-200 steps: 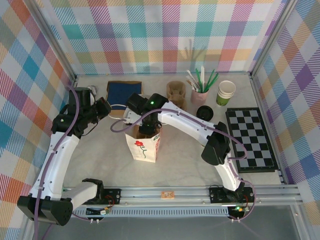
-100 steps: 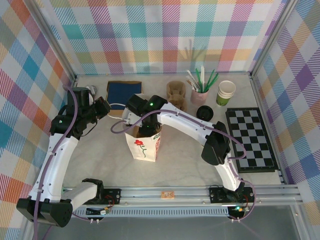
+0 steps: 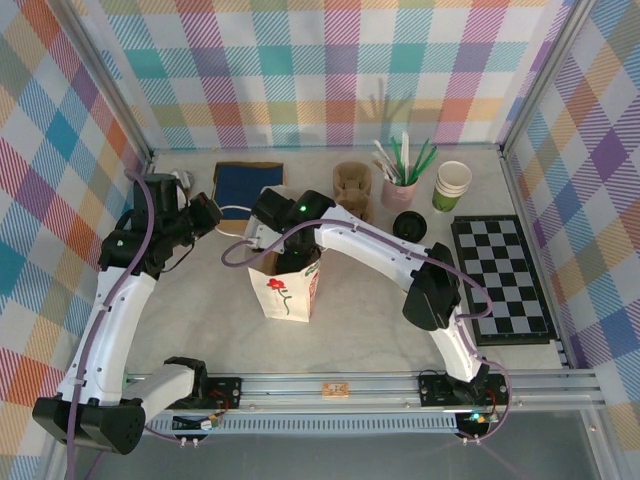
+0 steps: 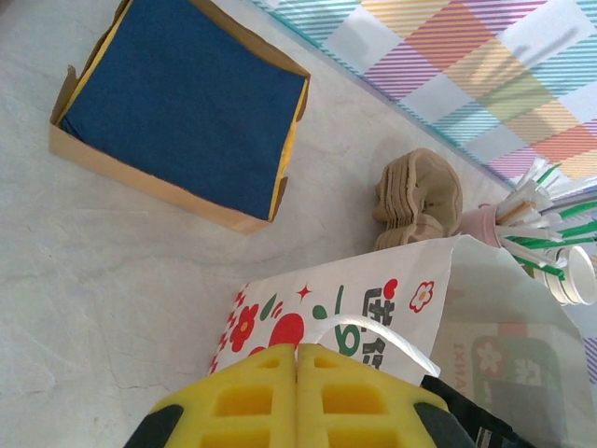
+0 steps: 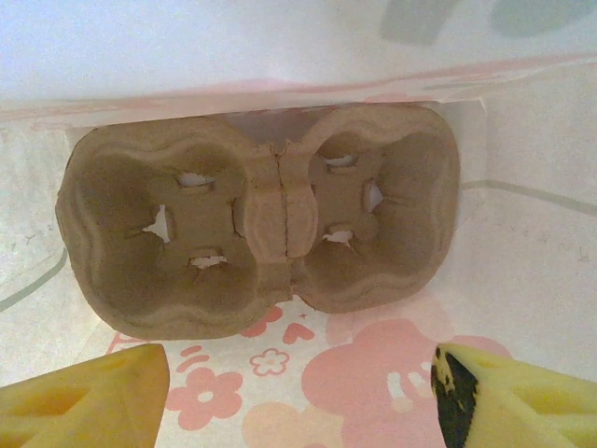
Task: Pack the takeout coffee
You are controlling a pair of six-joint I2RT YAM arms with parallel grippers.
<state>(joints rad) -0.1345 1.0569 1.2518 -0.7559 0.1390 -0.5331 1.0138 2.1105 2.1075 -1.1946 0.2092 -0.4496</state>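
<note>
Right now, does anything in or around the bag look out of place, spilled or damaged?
Nothing looks spilled or damaged. One oddity: the cardboard cup carrier lying at the bottom of the white bag has both wells empty, and the right tool hangs open above it with no cup between its fingers.

The takeout coffee (image 3: 407, 224) stands upright on the worktop (image 3: 370, 320). From above it appears as a round black lid, with the cup beneath almost hidden. It is just in front of the pink holder of straws (image 3: 398, 192), left of the checkerboard (image 3: 500, 280), and apart from the white paper bag (image 3: 285, 297).
</note>
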